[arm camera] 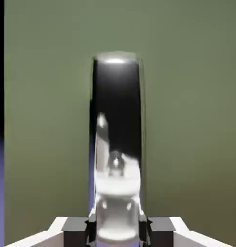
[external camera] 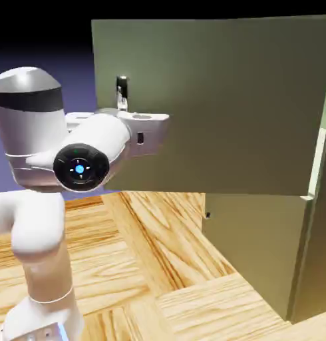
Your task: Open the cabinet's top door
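Tool closed on the handle of the swung-out top door

No brand, label or writing is readable on the arm (external camera: 42,226) or the cabinet (external camera: 319,266). In the exterior view, the top door (external camera: 219,106) stands swung out from the cabinet, reaching from about three o'clock across to eleven; the lower door (external camera: 255,246) lies at four o'clock. The shiny vertical handle (arm camera: 116,144) sits near the top door's free edge, at eleven o'clock. The tool (arm camera: 117,226) is narrowed around that handle, one fingertip on each side, at six o'clock in the hand view. The handle's lower end runs out of that frame, and its mirror-like surface makes its shape hard to read. The hand hides part of the handle in the exterior view, where the cabinet's right side and the arm's base are cut off. The wood-patterned bench (external camera: 139,266) spreads around six o'clock.
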Controlling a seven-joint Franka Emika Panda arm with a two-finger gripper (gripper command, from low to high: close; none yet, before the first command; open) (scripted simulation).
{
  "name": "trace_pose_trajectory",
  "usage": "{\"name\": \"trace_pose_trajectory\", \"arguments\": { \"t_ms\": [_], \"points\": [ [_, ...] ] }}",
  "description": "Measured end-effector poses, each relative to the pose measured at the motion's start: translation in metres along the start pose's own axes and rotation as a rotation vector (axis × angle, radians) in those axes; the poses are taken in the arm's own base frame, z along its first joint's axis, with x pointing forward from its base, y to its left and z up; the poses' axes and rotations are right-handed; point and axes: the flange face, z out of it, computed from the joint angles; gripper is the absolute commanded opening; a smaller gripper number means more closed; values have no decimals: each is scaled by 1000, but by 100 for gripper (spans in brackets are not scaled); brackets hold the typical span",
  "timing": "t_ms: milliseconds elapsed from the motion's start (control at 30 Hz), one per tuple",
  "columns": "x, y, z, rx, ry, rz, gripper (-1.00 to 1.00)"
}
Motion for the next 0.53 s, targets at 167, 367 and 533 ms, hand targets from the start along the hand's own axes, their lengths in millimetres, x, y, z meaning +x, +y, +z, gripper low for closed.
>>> {"name": "trace_pose_trajectory", "arguments": {
  "t_ms": [167,367,533],
  "points": [
    [15,15,-50,88,-88,0,-100],
    [36,36,-101,182,-182,0,-100],
    [55,54,-136,253,-252,0,-100]
  ]
}}
